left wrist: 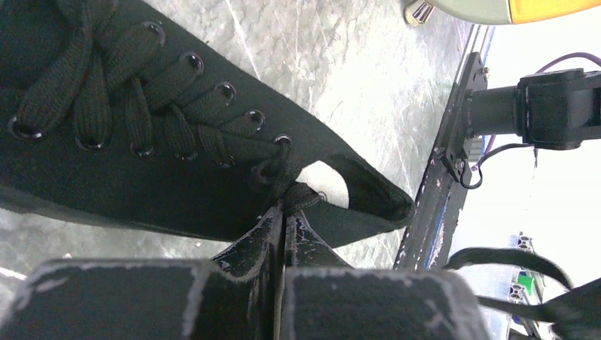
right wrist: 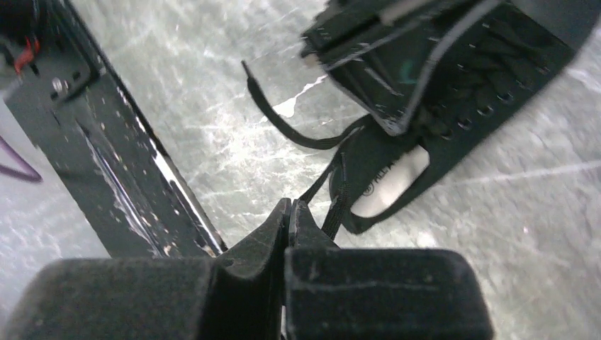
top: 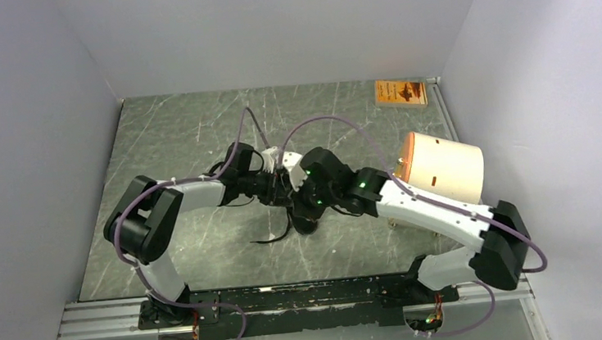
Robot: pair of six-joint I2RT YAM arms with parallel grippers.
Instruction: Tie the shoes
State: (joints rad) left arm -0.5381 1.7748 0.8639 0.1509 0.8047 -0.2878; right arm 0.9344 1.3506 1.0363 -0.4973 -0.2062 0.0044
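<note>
Slim black shoe, flat woven laces

We record two arms of like build. The left arm and right arm have white shells between bulky black joints. Thin purple cables loop along both. Small green lights glow near the right wrist. The black jaws on both arms are scuffed, their edges worn whitish-grey.
</note>
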